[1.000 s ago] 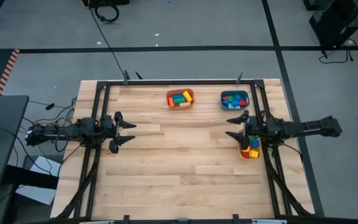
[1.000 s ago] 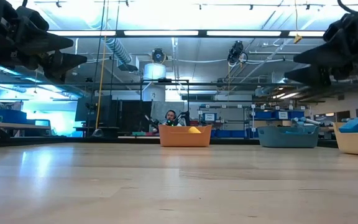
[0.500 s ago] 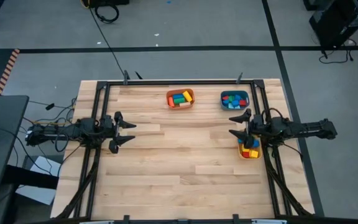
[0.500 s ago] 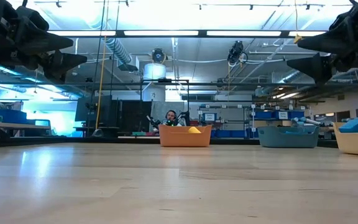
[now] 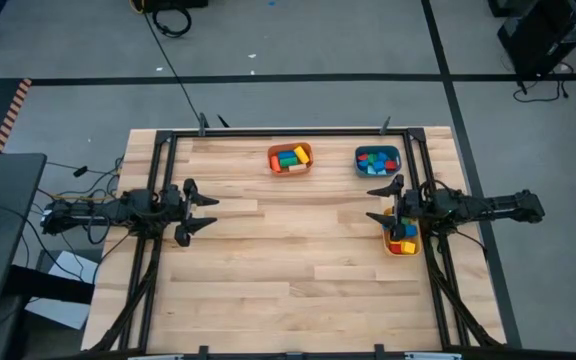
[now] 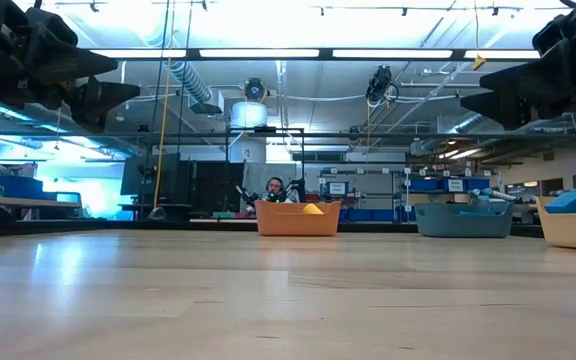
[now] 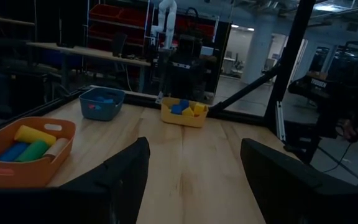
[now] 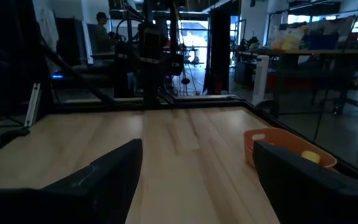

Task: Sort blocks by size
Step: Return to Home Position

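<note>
While still spread, right pincer [image 5: 369,204] barely shifted, left pincer [image 5: 214,212] unmoved.

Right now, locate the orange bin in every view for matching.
High view: orange bin at the table's far edge, near the middle.
Low view: centre, far back.
Left wrist view: nearest of three bins.
Right wrist view: only bin showing.
Landmark: blue bin beside it, except right wrist.

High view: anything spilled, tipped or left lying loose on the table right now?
Nothing stands out. The blocks lie inside the orange bin, teal bin and yellow bin, all upright; no block shows on the bare table. The left claw and right claw hang open above the table's sides.
</note>
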